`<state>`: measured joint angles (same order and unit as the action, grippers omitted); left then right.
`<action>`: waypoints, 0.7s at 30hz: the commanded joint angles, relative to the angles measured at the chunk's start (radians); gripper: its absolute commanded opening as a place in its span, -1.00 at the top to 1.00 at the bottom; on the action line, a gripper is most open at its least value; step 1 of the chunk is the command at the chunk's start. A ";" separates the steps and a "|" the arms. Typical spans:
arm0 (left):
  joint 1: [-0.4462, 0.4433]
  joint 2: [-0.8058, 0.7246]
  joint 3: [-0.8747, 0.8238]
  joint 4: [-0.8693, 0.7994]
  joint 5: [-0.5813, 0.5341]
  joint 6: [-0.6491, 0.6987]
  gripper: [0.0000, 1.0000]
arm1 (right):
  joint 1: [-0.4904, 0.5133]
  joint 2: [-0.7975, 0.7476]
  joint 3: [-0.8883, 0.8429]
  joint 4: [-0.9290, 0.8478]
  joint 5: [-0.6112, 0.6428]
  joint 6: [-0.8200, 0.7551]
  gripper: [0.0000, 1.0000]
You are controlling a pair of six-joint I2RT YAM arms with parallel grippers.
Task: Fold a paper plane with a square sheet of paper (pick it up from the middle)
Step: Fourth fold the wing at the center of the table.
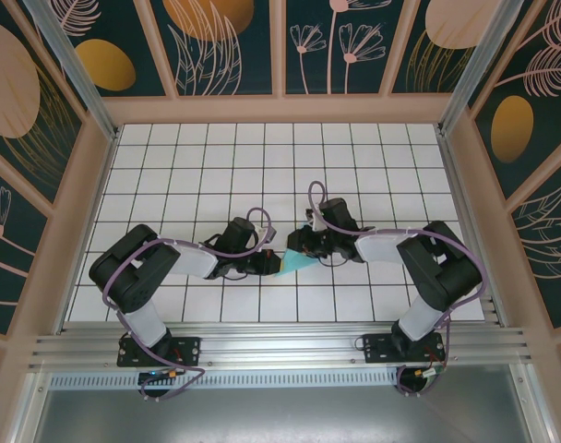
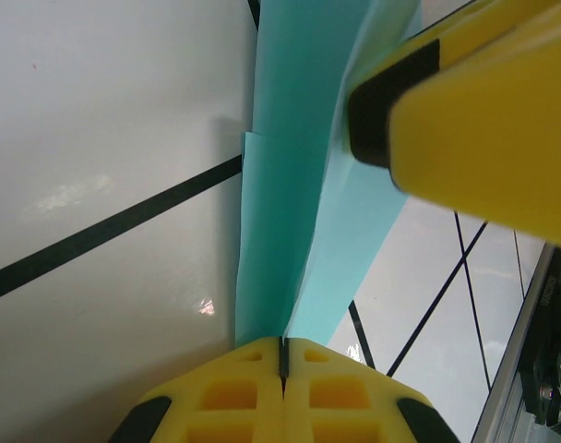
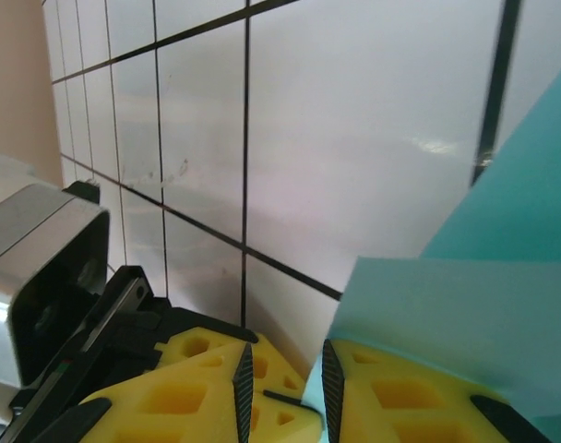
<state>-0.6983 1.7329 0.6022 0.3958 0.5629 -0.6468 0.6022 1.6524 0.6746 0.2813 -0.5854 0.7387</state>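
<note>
We are pinching the folded sheet of paper [image 2: 285, 185] in the left gripper [image 2: 282, 349], jaws tight on its crease. Just beyond the left gripper, the right gripper [image 3: 280, 374] is standing narrowly parted against the paper. We are judging that a firm pinch matters most while the right one squares the fold.

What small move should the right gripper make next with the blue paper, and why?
Probably open the right gripper wider and back away: the left gripper is shut on the folded turquoise paper, while the right jaws stand only slightly apart with the paper's edge against them.
</note>
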 commanded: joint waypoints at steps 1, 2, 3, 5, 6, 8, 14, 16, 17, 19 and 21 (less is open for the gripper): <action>0.007 0.029 0.014 -0.049 -0.001 0.018 1.00 | 0.008 0.007 0.046 0.019 -0.025 -0.006 0.40; 0.007 0.032 0.016 -0.049 0.004 0.018 1.00 | 0.008 0.014 0.051 0.013 -0.020 -0.005 0.39; 0.006 0.034 0.017 -0.050 0.004 0.018 1.00 | 0.008 0.025 0.057 0.007 -0.020 -0.006 0.39; 0.006 0.036 0.019 -0.054 0.008 0.022 1.00 | 0.008 0.041 0.066 0.004 -0.016 -0.010 0.39; 0.007 0.037 0.021 -0.059 0.008 0.025 1.00 | 0.008 0.050 0.069 -0.006 0.000 -0.009 0.39; 0.007 0.039 0.025 -0.067 0.012 0.032 1.00 | 0.003 0.064 0.073 -0.035 0.031 -0.015 0.39; 0.007 0.040 0.027 -0.086 0.017 0.056 1.00 | -0.011 0.078 0.066 -0.090 0.096 -0.026 0.41; 0.007 0.043 0.026 -0.093 0.023 0.068 1.00 | -0.013 0.085 0.063 -0.097 0.108 -0.026 0.41; 0.007 0.045 0.026 -0.093 0.024 0.073 1.00 | -0.014 0.089 0.063 -0.099 0.109 -0.032 0.41; 0.007 0.050 0.027 -0.096 0.033 0.078 1.00 | -0.014 0.094 0.061 -0.087 0.102 -0.034 0.41; 0.008 0.054 0.028 -0.100 0.036 0.080 1.00 | -0.014 0.093 0.061 -0.079 0.096 -0.035 0.41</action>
<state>-0.6926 1.7496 0.6273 0.3626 0.5976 -0.6018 0.5980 1.7222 0.7319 0.2207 -0.5163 0.7303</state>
